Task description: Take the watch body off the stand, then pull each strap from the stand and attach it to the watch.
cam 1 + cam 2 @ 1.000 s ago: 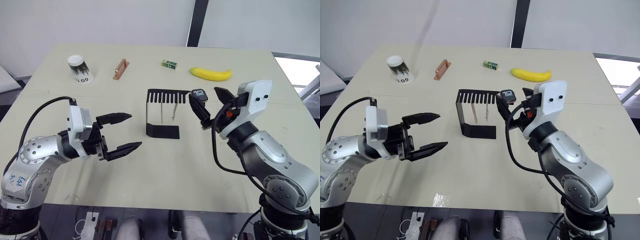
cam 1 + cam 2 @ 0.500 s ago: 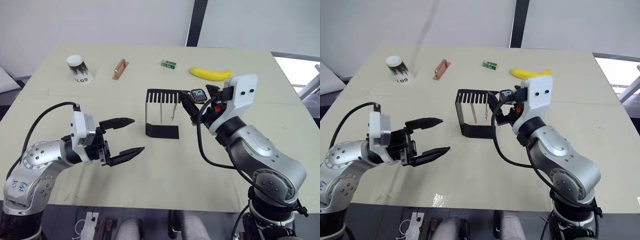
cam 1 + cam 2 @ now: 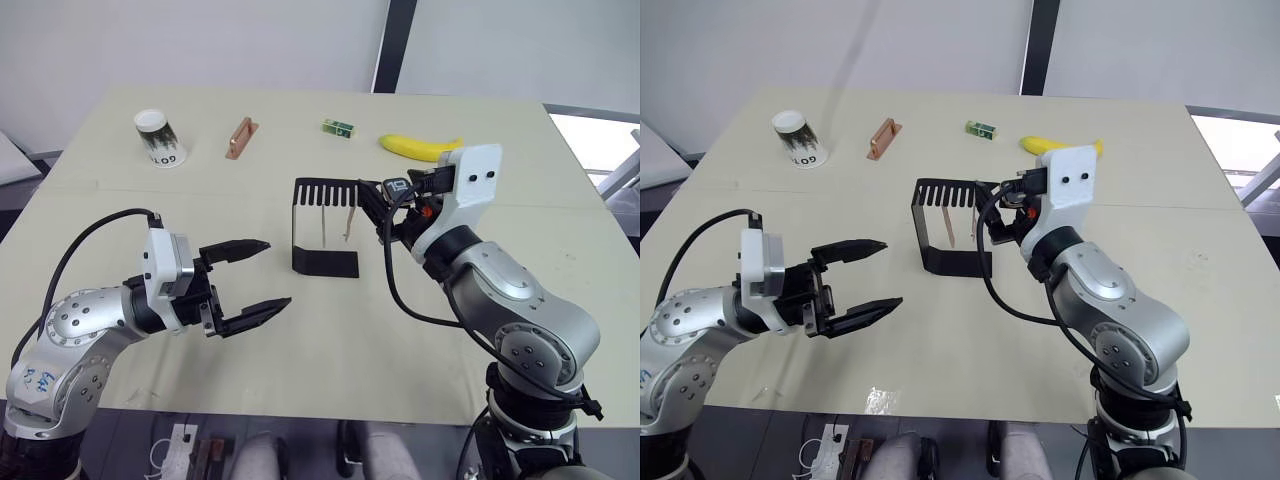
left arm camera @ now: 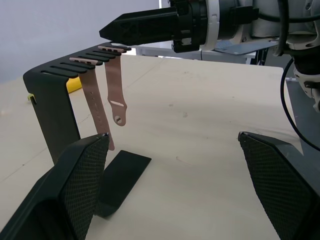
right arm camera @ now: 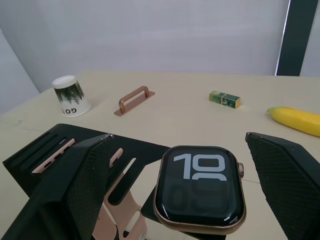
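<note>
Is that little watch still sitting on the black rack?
Yes. The watch body rests on the stand, between the open right gripper fingers.

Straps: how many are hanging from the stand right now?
2. Both straps hang side by side from slots in the stand's top plate: one longer strap, one shorter strap. None seems hidden.
</note>
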{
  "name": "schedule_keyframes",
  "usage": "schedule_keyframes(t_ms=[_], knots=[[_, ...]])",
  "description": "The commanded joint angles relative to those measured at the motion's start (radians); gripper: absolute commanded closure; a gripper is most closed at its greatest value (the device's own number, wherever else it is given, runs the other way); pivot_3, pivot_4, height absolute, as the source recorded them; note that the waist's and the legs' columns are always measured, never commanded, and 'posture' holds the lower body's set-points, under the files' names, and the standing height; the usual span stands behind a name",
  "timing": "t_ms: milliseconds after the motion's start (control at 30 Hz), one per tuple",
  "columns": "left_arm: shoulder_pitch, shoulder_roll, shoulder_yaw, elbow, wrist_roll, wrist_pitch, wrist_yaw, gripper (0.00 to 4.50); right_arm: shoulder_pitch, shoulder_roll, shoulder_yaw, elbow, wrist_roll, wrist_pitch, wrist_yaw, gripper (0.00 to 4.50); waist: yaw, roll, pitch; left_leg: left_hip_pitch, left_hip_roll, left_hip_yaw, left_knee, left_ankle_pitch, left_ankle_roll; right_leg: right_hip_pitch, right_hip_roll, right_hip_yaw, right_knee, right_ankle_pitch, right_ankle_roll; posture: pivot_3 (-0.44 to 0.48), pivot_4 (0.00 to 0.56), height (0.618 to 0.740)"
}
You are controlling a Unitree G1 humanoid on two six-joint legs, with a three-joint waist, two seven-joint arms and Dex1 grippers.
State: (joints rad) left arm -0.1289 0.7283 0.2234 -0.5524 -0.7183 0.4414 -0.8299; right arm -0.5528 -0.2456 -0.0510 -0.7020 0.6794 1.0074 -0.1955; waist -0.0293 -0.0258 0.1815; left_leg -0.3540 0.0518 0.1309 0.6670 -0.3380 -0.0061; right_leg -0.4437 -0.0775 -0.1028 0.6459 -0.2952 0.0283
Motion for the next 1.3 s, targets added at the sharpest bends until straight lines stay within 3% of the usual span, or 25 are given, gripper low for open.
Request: schedule_keyframes(t_ms=[33,500,600,733,767,1033,1300], knots=[[0.000,0.000,0.024,-0.040,-0.010,-0.013,0.009,0.05,-0.020,0.009,-0.022,-0.024,-0.013,-0.005,0.001,0.00,0.000,0.000,0.000,0.000,0.000,0.000,0.000,0.000,0.000,0.000,0.000,0.000,0.000,0.000,0.000,0.000,0.150,0.740],[-0.009,-0.002,0.018,-0.030,-0.007,-0.015,0.013,0.05,-0.007,0.019,-0.029,-0.035,-0.016,0.002,0.004,0.00,0.000,0.000,0.000,0.000,0.000,0.000,-0.001,0.000,0.000,0.000,0.000,0.000,-0.001,0.000,0.000,0.000,0.150,0.740],[-0.010,-0.002,0.018,-0.030,-0.008,-0.013,0.014,0.00,-0.002,0.024,-0.030,-0.038,-0.015,0.006,0.004,0.91,0.000,0.000,0.000,0.000,0.000,0.000,-0.001,0.000,0.000,0.000,0.000,0.000,-0.001,0.000,0.000,0.000,0.150,0.740],[-0.015,0.000,0.017,-0.028,-0.008,-0.009,0.016,0.00,-0.002,0.029,-0.033,-0.041,-0.014,0.009,0.006,2.77,-0.001,0.000,0.000,0.000,0.000,0.000,-0.001,0.000,0.000,0.000,0.000,0.000,-0.001,0.000,0.000,0.000,0.150,0.740],[-0.016,0.000,0.017,-0.028,-0.008,-0.009,0.016,0.00,-0.002,0.030,-0.033,-0.041,-0.013,0.009,0.006,2.90,-0.001,0.000,0.000,0.000,0.000,0.000,-0.001,0.000,0.000,0.000,0.000,0.000,-0.001,0.000,0.000,0.000,0.150,0.740],[-0.027,-0.001,0.012,-0.020,-0.005,-0.009,0.017,0.00,0.006,0.035,-0.039,-0.050,-0.012,-0.009,0.027,2.90,-0.002,0.000,0.000,0.000,0.000,0.000,-0.001,0.000,0.000,0.000,0.000,0.000,-0.002,0.000,0.000,0.000,0.150,0.740],[-0.039,-0.010,-0.005,-0.006,0.001,-0.015,0.009,0.00,0.058,0.008,-0.067,-0.084,-0.013,-0.153,0.128,2.90,0.000,0.000,0.000,0.000,0.000,0.000,-0.002,0.000,0.000,0.000,0.000,0.000,-0.002,0.000,0.000,0.000,0.150,0.740]])
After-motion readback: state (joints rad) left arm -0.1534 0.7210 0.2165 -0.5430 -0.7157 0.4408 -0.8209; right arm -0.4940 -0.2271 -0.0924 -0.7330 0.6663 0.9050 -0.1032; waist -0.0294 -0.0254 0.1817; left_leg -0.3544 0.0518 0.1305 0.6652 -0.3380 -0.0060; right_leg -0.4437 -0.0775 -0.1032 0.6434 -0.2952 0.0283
